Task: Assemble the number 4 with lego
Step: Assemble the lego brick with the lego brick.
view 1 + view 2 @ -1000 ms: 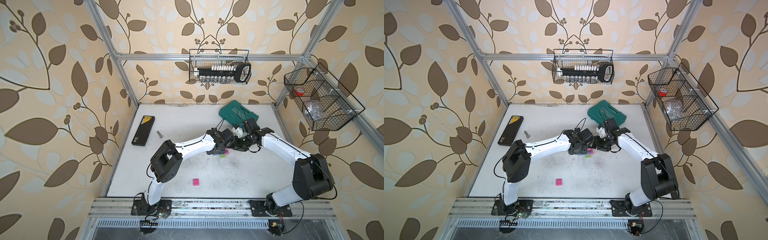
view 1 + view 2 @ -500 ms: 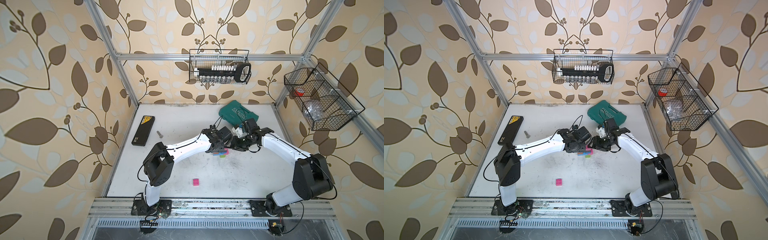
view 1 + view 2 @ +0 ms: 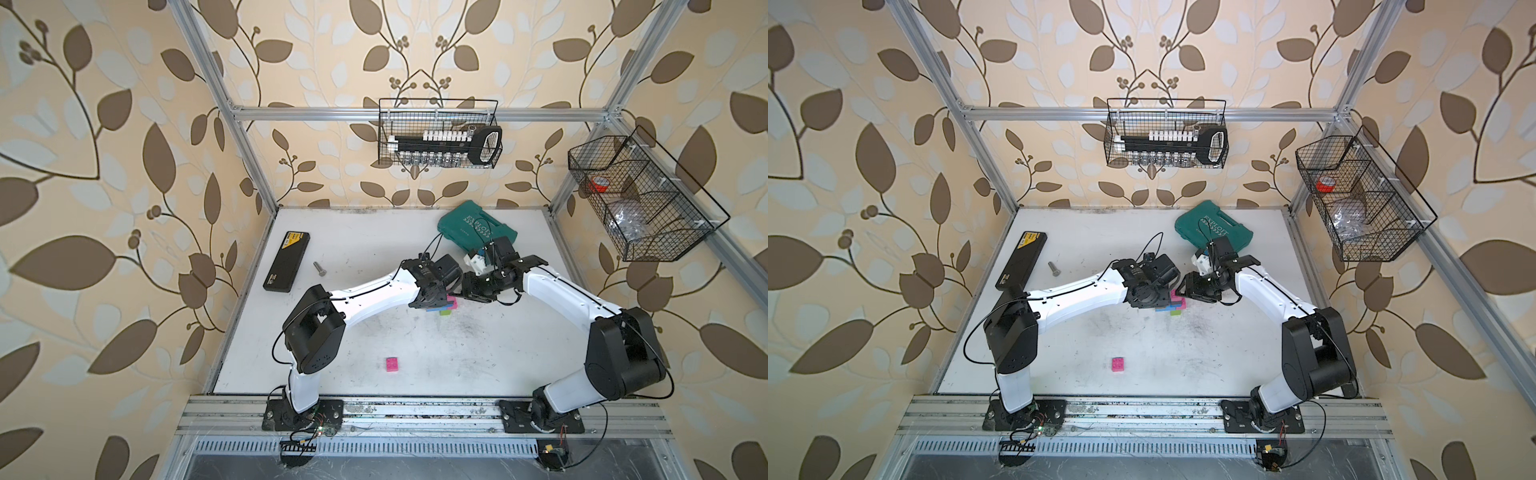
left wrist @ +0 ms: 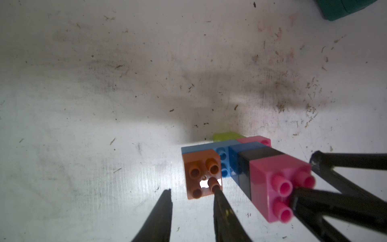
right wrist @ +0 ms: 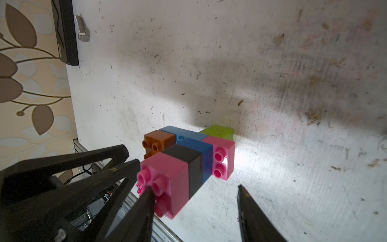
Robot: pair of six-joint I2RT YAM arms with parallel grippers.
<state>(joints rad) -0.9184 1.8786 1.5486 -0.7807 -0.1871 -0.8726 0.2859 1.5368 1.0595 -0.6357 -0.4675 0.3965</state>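
The joined lego figure (image 5: 188, 159) stands upright on the white table (image 3: 374, 332): an orange brick (image 4: 201, 176), two blue bricks, a black one (image 5: 182, 159), two pink ones and a lime green one (image 5: 219, 132). In both top views it peeks out beneath the two wrists (image 3: 445, 309) (image 3: 1177, 308). My left gripper (image 4: 191, 190) is open by a narrow gap with only table between; one fingertip (image 4: 216, 191) touches an orange stud. My right gripper (image 5: 194, 187) is open wider, one fingertip (image 5: 147, 191) at the end pink brick's (image 5: 167, 180) studs. A loose pink brick (image 3: 392, 364) lies near the front.
A teal tool case (image 3: 473, 226) lies at the back right, just behind the right wrist. A flat black box (image 3: 286, 262) and a metal bolt (image 3: 319, 269) lie at the back left. Wire baskets hang on the back wall (image 3: 438, 133) and the right wall (image 3: 640, 199).
My left arm has shifted at the elbow and its jaws have narrowed a good deal beside the orange brick. The right gripper has narrowed slightly and stayed in place.
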